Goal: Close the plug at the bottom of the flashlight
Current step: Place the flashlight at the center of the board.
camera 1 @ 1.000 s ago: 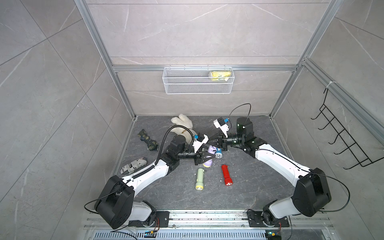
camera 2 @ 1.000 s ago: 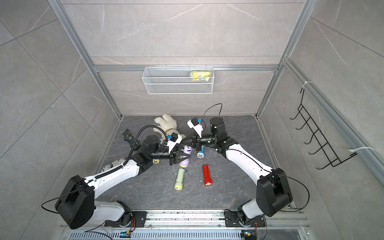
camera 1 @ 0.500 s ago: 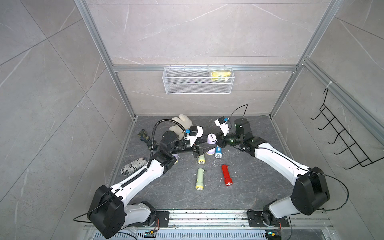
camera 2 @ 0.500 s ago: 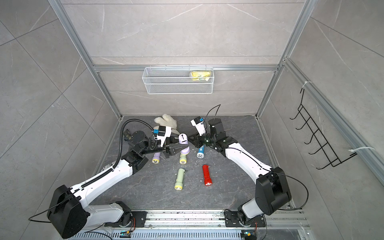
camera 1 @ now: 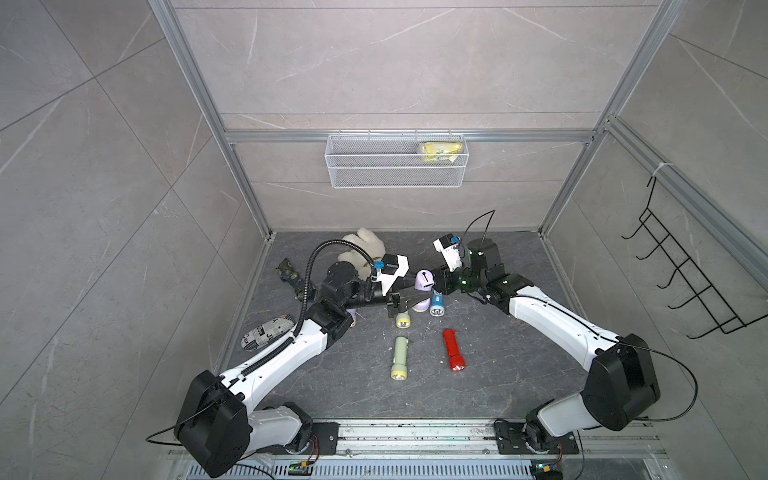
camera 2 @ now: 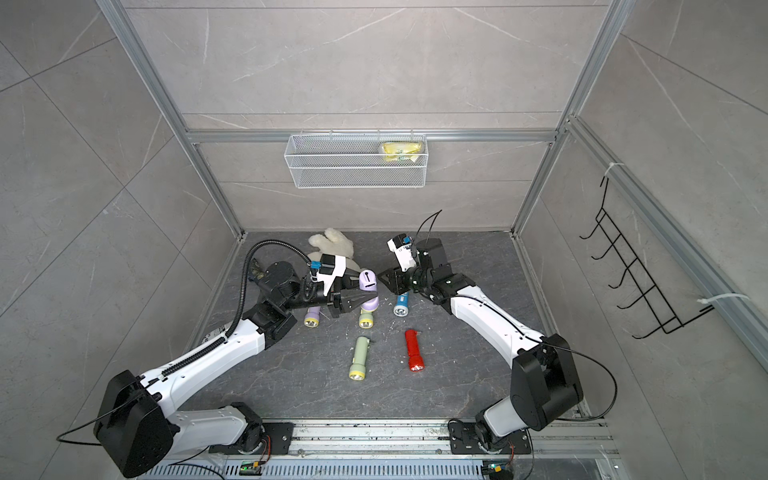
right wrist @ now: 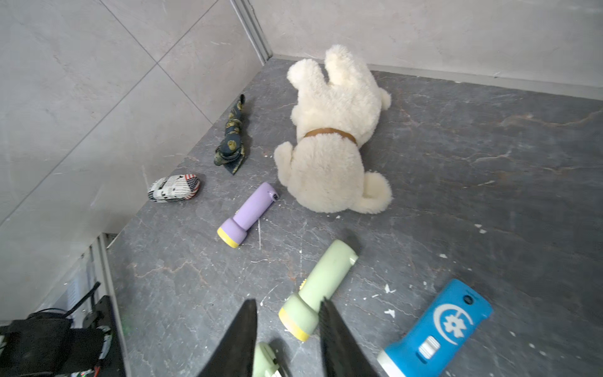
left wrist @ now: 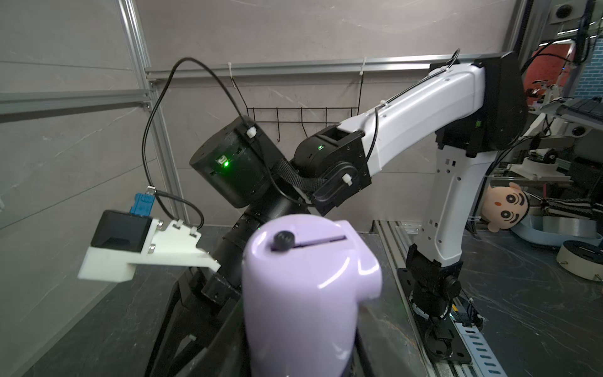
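Observation:
My left gripper [camera 2: 360, 302] is shut on a lilac flashlight [camera 2: 368, 286] and holds it above the floor, bottom end tilted up towards the right arm. In the left wrist view, the flashlight [left wrist: 303, 293] fills the foreground and hides the jaws. A small black plug [left wrist: 283, 241] sits at one end of a slot in its bottom face. In both top views, my right gripper [camera 1: 436, 282] is just beside that end and apart from it. In the right wrist view, the right gripper [right wrist: 288, 310] is open with only the floor and green flashlights lying on it showing between its fingers [right wrist: 331, 329].
Flashlights lie on the dark floor: blue [camera 1: 436, 305], small green [camera 1: 403, 320], long green [camera 1: 400, 357], red [camera 1: 453, 350] and a second lilac one [camera 2: 311, 316]. A cream plush dog [right wrist: 332, 147], a rolled cloth [right wrist: 233, 133] and a printed pouch [right wrist: 174, 187] lie by the back left wall.
My right gripper has gone from shut to open and has drawn slightly back from the flashlight's bottom end. The left arm has raised the lilac flashlight a little and pulled its elbow back.

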You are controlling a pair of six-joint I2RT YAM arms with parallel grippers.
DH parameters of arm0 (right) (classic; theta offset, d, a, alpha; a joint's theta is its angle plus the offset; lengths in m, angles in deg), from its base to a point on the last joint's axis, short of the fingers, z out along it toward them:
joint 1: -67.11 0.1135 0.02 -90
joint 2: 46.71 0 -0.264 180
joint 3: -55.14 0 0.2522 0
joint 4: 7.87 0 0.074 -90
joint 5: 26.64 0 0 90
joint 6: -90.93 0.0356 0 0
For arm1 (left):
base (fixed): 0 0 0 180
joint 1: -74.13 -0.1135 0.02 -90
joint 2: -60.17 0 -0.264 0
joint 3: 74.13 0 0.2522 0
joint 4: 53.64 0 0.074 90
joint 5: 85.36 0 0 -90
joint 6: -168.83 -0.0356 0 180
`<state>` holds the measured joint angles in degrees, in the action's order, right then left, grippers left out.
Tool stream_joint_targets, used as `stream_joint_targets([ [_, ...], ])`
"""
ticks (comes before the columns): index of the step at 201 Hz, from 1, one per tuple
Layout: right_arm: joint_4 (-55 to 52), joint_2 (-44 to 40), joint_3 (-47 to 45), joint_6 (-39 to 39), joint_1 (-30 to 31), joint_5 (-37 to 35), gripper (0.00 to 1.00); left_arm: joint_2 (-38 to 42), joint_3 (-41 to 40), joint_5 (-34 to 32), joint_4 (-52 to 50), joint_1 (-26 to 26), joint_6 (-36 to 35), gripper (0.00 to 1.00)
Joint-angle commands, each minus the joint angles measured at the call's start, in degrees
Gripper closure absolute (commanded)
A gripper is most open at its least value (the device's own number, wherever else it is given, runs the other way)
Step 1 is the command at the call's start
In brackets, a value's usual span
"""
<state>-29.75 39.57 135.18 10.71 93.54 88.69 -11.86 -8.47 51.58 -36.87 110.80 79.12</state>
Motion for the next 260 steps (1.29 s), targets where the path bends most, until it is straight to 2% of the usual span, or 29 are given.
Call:
stream_joint_targets([
  [1, -2.45, -1.95, -1.3, 1.0, -0.13, -7.29, 0.55, 2.17, -1.52, -6.58, -6.48, -0.18, -6.05, 1.0],
  [22, -3.28, -2.17, -1.9, 1.09, -0.07, -10.18, 0.42, 3.65, -5.52, -12.71, -10.09, -0.27, -5.9, 1.0],
  [40, -3.68, -2.42, -2.53, 1.6, -0.14, -12.43, 0.32, 5.29, -8.47, -19.73, -14.16, -0.44, -3.05, 1.0],
  [57, -4.34, -2.43, -2.65, 2.21, -0.17, -15.13, 0.15, 7.24, -9.02, -28.5, -22.76, -0.8, 1.83, 1.0],
  [63, -4.6, -2.39, -2.65, 2.42, -0.16, -15.96, 0.12, 7.94, -9.17, -31.69, -25.79, -0.85, 4.25, 1.0],
  [67, -4.78, -2.43, -2.6, 2.65, -0.19, -16.7, 0.02, 8.4, -9.42, -33.48, -27.63, -0.89, 5.65, 1.0],
  [69, -4.84, -2.48, -2.62, 2.75, -0.16, -16.99, 0.01, 8.75, -9.48, -34.04, -28.55, -0.89, 6.2, 1.0],
  [90, -4.14, -3.17, -3.34, 3.68, -0.36, -20.36, 0.0, 11.12, -9.58, -41.4, -39.86, -0.88, 13.28, 1.0],
  [114, -3.29, -3.98, -4.13, 5.05, -1.1, -22.79, 0.0, 13.57, -9.05, -48.95, -52.39, -0.89, 18.1, 1.0],
  [150, -3.22, -4.93, -4.76, 6.13, -3.55, -23.01, 0.0, 13.44, -9.48, -52.98, -62.58, -0.89, 22.35, 1.0],
  [177, -2.88, -5.51, -5.29, 6.13, -5.13, -19.23, 0.0, 10.55, -11.32, -53.35, -62.76, -0.94, 23.96, 1.0],
  [220, -3.3, -5.26, -5.55, 6.09, -5.64, -19.01, 0.0, 1.2, -11.04, -51.11, -60.99, -1.4, 26.01, 1.0],
  [260, -3.16, -4.85, -5.55, 5.6, -5.78, -17.94, 0.0, -1.62, -13.07, -49.93, -55.61, -2.13, 25.72, 1.0],
])
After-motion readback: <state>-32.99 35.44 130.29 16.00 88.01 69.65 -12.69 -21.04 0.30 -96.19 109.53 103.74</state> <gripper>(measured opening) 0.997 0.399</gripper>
